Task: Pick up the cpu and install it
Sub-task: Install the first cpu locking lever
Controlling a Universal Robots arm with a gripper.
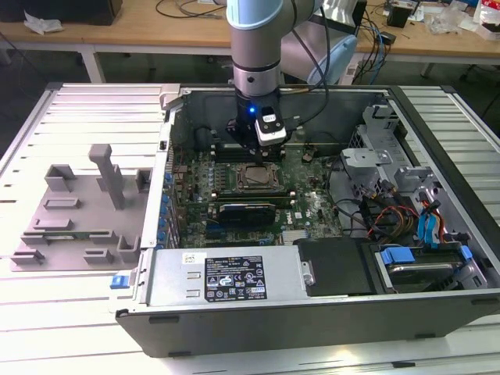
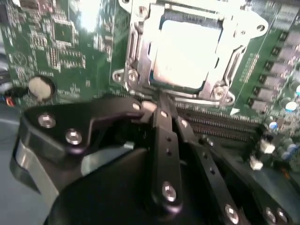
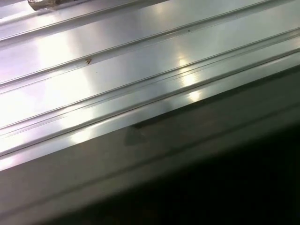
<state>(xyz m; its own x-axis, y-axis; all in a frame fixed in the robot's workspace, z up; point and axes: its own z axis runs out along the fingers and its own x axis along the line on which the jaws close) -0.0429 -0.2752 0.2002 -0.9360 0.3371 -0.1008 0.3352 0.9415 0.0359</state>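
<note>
Lying open on a ribbed aluminium table (image 1: pixel 70 117), the computer case (image 1: pixel 312 312) shows its green motherboard (image 1: pixel 305 207) to the room. A grey plastic fixture (image 1: pixel 78 211) sits on the table toward the exterior view's left, and a wooden workbench (image 1: pixel 156 31) strewn with cables runs behind. The arm reaches down into the case, its gripper (image 2: pixel 161 105) poised just beside the socket frame (image 2: pixel 136 51), black fingers (image 2: pixel 164 140) pressed together and holding nothing. The cpu (image 2: pixel 187 56) lies flat inside the frame, silvery top up. Grooved metal slats (image 3: pixel 117 61) shine in the first wrist view.
</note>
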